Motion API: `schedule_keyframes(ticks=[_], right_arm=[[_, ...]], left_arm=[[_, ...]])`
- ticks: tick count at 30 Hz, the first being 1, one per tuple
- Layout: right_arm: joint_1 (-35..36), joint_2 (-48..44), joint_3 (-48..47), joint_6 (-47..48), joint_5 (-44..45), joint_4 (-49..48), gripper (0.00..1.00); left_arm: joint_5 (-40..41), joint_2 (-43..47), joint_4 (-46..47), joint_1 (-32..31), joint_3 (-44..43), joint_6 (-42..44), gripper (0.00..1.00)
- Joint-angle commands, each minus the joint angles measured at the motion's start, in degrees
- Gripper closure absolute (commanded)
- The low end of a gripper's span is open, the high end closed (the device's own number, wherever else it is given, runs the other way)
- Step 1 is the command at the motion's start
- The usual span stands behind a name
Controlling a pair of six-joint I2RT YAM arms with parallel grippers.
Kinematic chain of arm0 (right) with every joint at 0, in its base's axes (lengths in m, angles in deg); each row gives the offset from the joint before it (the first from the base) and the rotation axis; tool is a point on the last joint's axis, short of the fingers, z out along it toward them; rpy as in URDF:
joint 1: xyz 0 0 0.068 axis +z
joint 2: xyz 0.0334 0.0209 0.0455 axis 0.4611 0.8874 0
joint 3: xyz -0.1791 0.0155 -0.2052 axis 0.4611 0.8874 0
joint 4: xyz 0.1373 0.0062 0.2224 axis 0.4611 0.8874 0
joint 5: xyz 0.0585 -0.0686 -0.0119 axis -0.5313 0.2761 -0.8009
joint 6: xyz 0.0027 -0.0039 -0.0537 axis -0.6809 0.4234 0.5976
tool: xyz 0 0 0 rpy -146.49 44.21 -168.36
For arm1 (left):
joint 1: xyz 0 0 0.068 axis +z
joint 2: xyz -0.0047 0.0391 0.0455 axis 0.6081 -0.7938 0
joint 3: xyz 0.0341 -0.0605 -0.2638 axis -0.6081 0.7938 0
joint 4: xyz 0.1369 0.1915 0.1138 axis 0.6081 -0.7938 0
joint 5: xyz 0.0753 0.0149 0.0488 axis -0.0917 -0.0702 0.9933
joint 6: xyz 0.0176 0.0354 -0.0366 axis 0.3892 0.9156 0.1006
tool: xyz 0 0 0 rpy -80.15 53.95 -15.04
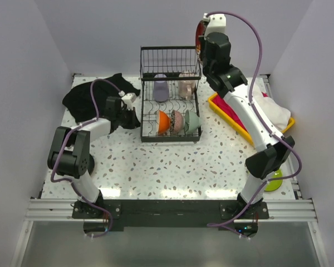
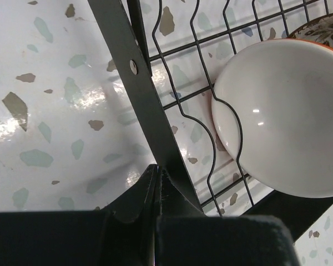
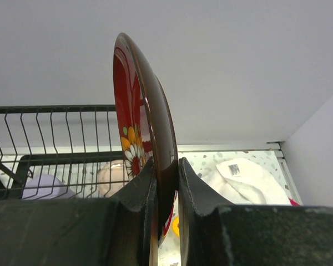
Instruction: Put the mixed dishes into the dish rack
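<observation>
Wire rack (image 1: 141,83): three bowls (image 1: 178,120) (mugs (image 1: 161,90) behind)

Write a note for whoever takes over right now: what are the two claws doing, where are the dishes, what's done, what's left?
Left gripper: shut, empty, at the dish rack's left frame.
Right gripper: shut on the red floral plate, held on edge high near the rack's far right corner.
Done: orange bowl, black-white patterned bowl and pale green bowl stand in the lower grid; lavender mug and pinkish mug sit further back.
To do: rack the red plate, then the lime green plate lying outside the rack, near right.
</observation>
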Motion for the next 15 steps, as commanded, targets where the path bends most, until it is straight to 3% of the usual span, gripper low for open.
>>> schedule_keyframes(ticks=[1,10,11,15], right_arm=[[0.5,-0.3,-4.5,-1.7,0.1,-5.1,1.0],[0.5,3.8,-7.6,-0.2,1.0,-2.8,1.0],[0.5,4.0,-8.0,-0.3,1.1,-2.7,1.0],[0.6,5.4,-8.4,0.2,1.3,-2.0,1.0]], left_arm=[[-6.8,0.5,4.7,-3.4,-1.6,-1.8,1.0],[-5.7,1.0,4.1,-3.7,-1.2,-3.5,0.99],[-5.3,1.4,3.4,-3.6,-1.1,-3.5,0.92],[-3.7,4.3,2.5,-2.9,0.0,-4.1,0.79]])
